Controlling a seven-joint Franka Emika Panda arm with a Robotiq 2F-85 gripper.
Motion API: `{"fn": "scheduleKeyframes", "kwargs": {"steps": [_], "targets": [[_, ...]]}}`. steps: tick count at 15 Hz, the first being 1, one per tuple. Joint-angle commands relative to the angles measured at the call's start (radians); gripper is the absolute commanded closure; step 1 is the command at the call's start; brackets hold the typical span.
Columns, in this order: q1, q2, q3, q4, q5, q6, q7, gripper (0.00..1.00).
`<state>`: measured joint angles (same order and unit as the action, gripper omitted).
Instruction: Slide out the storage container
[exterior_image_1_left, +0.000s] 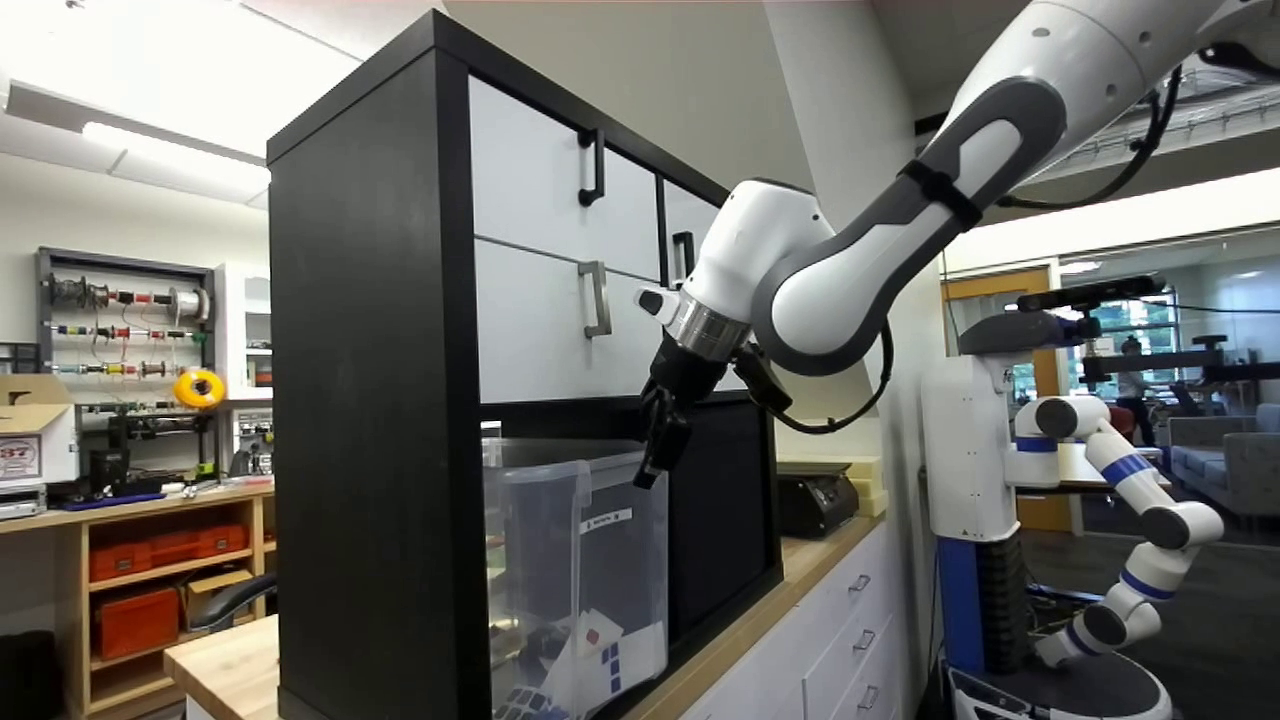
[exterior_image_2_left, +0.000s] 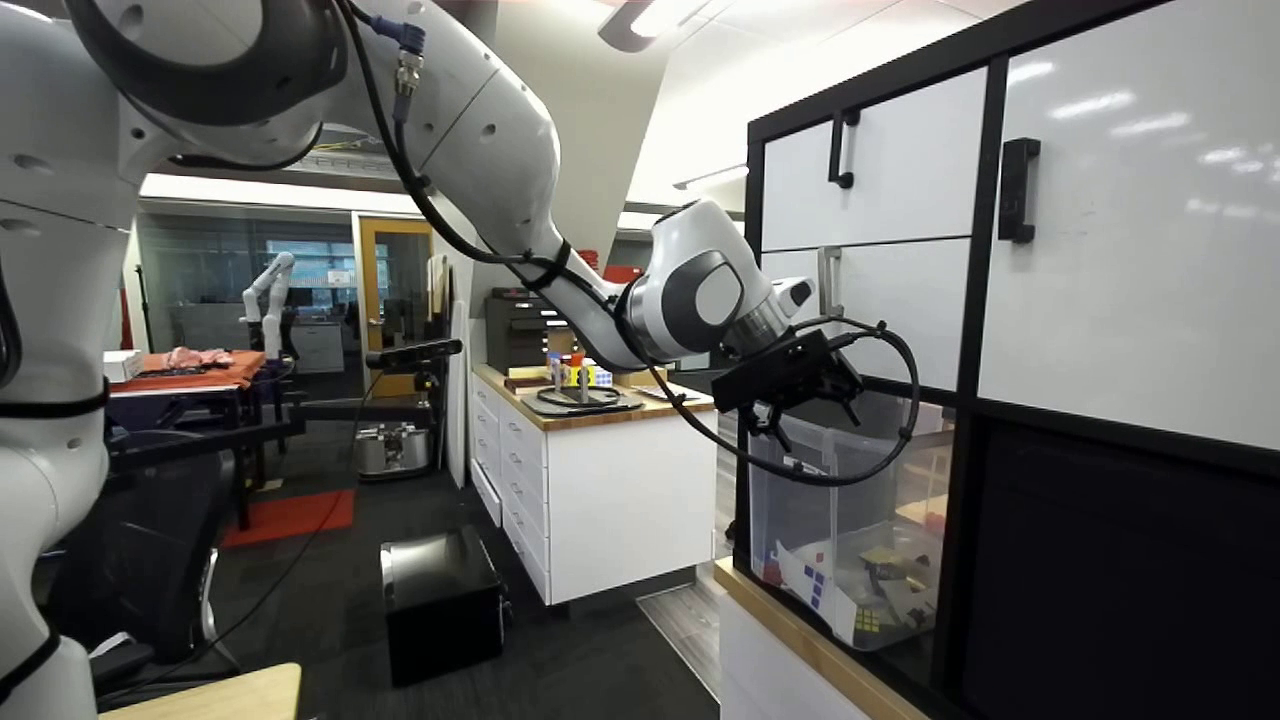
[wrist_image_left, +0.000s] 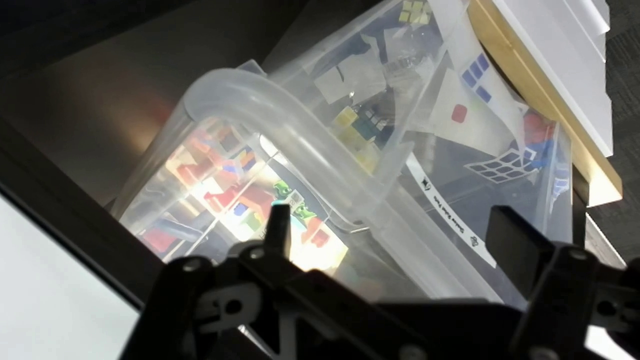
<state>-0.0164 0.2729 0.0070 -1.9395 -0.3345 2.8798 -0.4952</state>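
The storage container (exterior_image_1_left: 625, 550) is a large clear plastic bin in the lower cubby of the black cabinet. It also shows in an exterior view (exterior_image_2_left: 800, 510), and its thick rounded rim (wrist_image_left: 310, 135) fills the wrist view. Papers and coloured items show through its walls. A white label strip (wrist_image_left: 450, 215) is on its front. It seems to stick out past the cabinet face; how far is unclear. My gripper (exterior_image_1_left: 652, 440) is open and tilted down at the rim, also in an exterior view (exterior_image_2_left: 818, 432). In the wrist view the rim lies between the spread fingers (wrist_image_left: 392, 220); contact cannot be told.
White-fronted drawers (exterior_image_1_left: 560, 320) with handles sit above the bin. A dark panel (exterior_image_1_left: 720, 510) fills the neighbouring cubby. The cabinet's black side post (exterior_image_1_left: 455, 400) stands beside the bin. A wooden counter edge (exterior_image_2_left: 820, 640) runs below. A cable loop (exterior_image_2_left: 905, 440) hangs near the gripper.
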Motion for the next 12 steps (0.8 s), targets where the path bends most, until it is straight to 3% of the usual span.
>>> {"fn": "scheduleKeyframes", "kwargs": {"steps": [1, 2, 3, 10, 12], "targets": [[-0.022, 0.033, 0.017, 0.037, 0.001, 0.026, -0.036, 0.0], [-0.024, 0.036, 0.02, 0.04, 0.003, 0.026, -0.039, 0.25], [-0.021, 0.037, 0.017, 0.041, 0.014, 0.028, -0.055, 0.26], [-0.021, 0.022, 0.017, 0.024, 0.015, 0.028, -0.08, 0.73], [-0.023, 0.006, 0.022, 0.008, 0.019, 0.032, -0.102, 0.82]]}}
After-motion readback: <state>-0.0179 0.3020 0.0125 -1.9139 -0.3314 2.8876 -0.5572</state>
